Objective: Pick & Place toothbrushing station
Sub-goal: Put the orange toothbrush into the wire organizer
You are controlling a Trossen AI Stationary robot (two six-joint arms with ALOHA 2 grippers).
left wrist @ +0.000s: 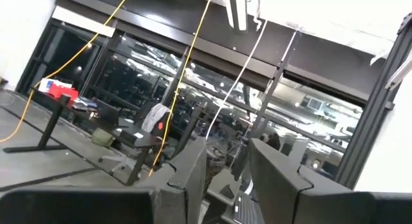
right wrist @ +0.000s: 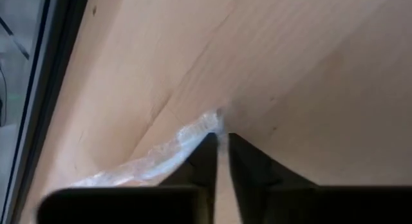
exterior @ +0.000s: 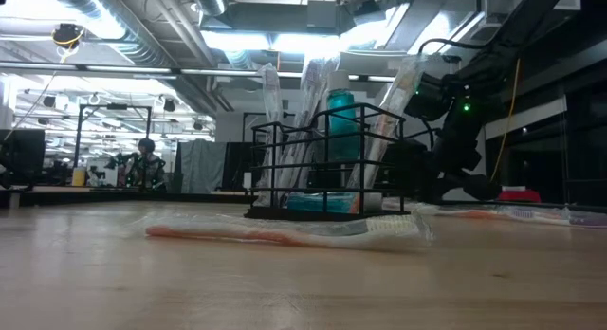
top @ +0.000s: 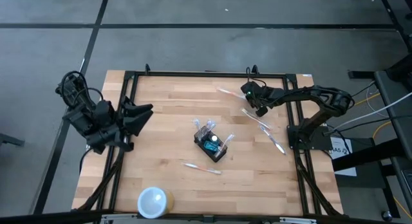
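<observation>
Two arms in frame. Left gripper (top: 147,111) sits parked at the table's left edge, raised and pointing out into the room; its wrist camera sees windows, cables and desks. Its fingers (left wrist: 193,169) stand slightly apart with nothing between them, so released.

Right gripper (top: 248,90) is over the far right of the wooden table (top: 167,179). Its wrist view shows the fingers (right wrist: 205,161) nearly together, a thin gap left, right over the end of a clear-wrapped toothbrush (right wrist: 161,153). Can't tell whether they pinch the wrapper or just sit above it; the contact point is hidden behind the fingertips.

Toothbrushing station (top: 211,143) stands upright near table centre, well apart from both grippers. From the low view its wire frame (exterior: 327,164) holds a teal item and a few wrapped brushes; the contents overlap and are hard to separate.

Other wrapped brushes lie loose: one near the station (top: 202,167), more to its right (top: 275,140), one at the far side (top: 228,93). Wrappers are clear, so the outlines are faint.

White cup (top: 154,201) sits at the near edge, left of centre.
</observation>
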